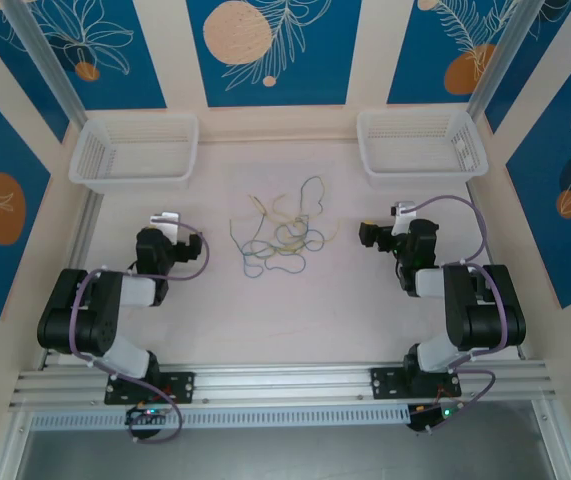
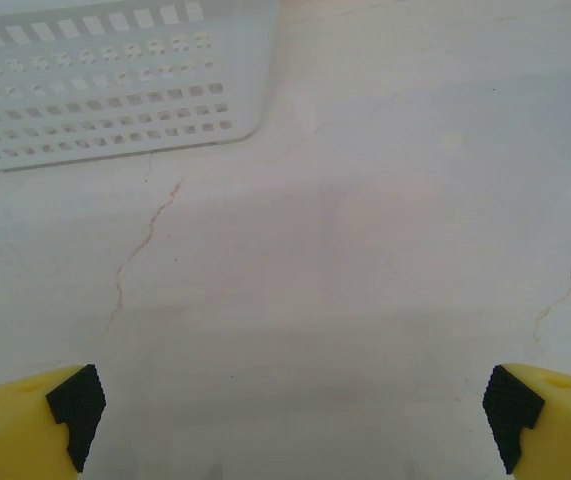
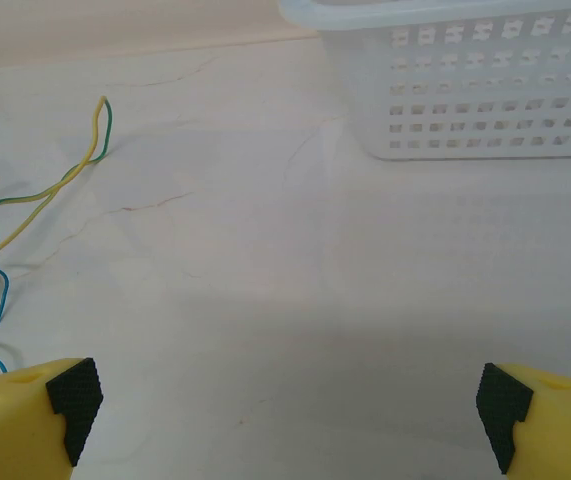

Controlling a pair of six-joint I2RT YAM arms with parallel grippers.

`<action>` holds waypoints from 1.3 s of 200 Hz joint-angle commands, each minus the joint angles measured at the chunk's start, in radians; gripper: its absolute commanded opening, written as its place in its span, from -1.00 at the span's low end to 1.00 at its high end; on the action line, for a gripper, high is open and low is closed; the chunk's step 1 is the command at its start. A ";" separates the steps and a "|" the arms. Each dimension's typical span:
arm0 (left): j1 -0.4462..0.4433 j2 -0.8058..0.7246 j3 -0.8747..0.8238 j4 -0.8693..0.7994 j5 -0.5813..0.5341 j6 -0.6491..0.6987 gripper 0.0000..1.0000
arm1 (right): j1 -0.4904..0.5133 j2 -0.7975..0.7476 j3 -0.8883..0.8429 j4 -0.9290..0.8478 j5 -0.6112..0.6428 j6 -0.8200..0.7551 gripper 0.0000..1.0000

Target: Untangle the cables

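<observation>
Lying tangled: cables (image 1: 277,232) | between left gripper (image 2: 292,410), right gripper (image 3: 287,402) | both spread

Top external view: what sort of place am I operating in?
Most likely a purpose-built robot test cell: a pale table walled by blue leaf-print panels, an aluminium rail carrying both arm bases at its near edge, and white perforated baskets far left and far right.
</observation>
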 commanded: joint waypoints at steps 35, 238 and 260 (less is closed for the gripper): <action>0.013 -0.003 0.020 0.002 0.011 0.007 1.00 | -0.006 0.001 0.016 -0.004 -0.013 -0.007 0.99; -0.005 -0.157 0.089 -0.242 -0.077 -0.011 1.00 | -0.001 -0.064 0.103 -0.199 0.089 0.039 0.99; -0.027 -0.438 0.249 -0.673 -0.174 -0.169 1.00 | -0.018 -0.228 0.417 -0.849 0.307 0.311 0.98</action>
